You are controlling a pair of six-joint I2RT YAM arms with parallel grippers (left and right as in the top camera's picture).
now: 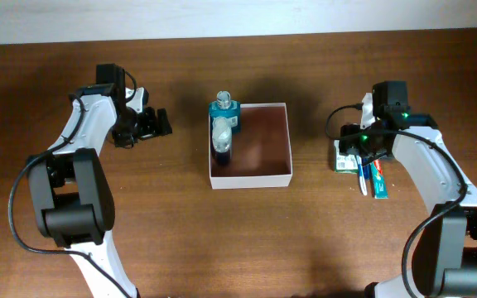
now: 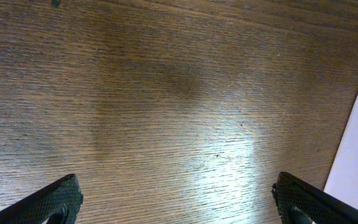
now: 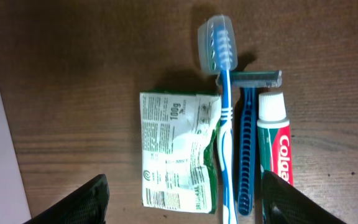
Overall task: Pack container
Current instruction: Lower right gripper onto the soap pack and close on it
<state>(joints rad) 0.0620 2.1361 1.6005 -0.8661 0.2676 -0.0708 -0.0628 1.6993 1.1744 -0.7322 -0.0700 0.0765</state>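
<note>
Cardboard is our guess for the container (image 1: pixel 251 179), light, thin-walled and easily crushed, best pinched gently on one white wall; it sits between the left tool (image 2: pixel 178 200) and right tool (image 3: pixel 182 200), both spread wide and empty.

The container (image 1: pixel 263 145) is a square, shallow, open-topped box with thin white walls and a reddish-brown floor. It sits flat and upright near the middle of the table (image 1: pixel 180 240), its sides roughly square to the table's edges. Most of its floor is bare. A teal bottle (image 1: pixel 224 112) and a pale bottle (image 1: pixel 222 139) stand along its left wall, towards the far corner. In each wrist view only a strip of white wall shows, at the frame's edge, resting on the wood
</note>
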